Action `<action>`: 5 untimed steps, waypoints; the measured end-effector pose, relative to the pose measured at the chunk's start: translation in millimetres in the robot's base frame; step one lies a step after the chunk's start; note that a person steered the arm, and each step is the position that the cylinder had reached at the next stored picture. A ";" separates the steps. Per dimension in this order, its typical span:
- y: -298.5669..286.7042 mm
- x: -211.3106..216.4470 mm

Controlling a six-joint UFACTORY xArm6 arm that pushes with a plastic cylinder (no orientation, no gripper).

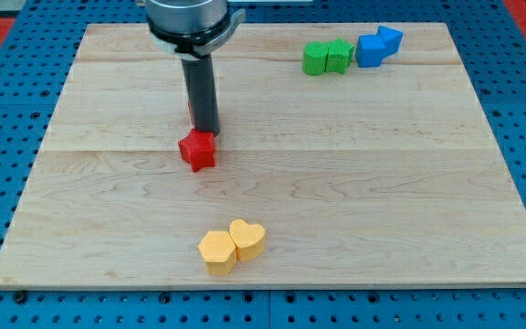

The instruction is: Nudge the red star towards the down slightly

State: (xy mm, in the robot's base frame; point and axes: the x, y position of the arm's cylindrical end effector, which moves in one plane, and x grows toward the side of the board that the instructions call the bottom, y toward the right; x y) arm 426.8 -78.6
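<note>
- Red star [197,151] is sitting left of centre on the wooden surface [382,183], roughly halfway between the view's top and bottom.
- My tip [205,132] is right at the star's upper edge, on the side facing the view's top. Looks like it's touching or as good as touching, can't swear to which from this angle.
- As for the end effector: it's just a straight dark rod, so there's nothing on it to be apart or together. It stands upright, with the grey mount at the view's top edge.
- Down near the view's bottom, a bit right of the star, there's a yellow heart [247,238] and an orange-yellow block [217,250] pressed up against each other. Second one might be a heart too, hard to say.
- Up in the top right there's a row of four: two green blocks [316,58] [339,55] touching, then two blue blocks [370,49] [390,39] touching right next to them. Shapes are too small to call.
- That cluster is well apart from the star, and so is the yellow pair.
- Under the surface is a blue perforated board [7,100].
</note>
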 end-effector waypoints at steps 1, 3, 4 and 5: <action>0.3 58.2; -14.9 41.5; -21.1 59.0; -13.7 100.5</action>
State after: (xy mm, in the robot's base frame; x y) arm 527.3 -92.3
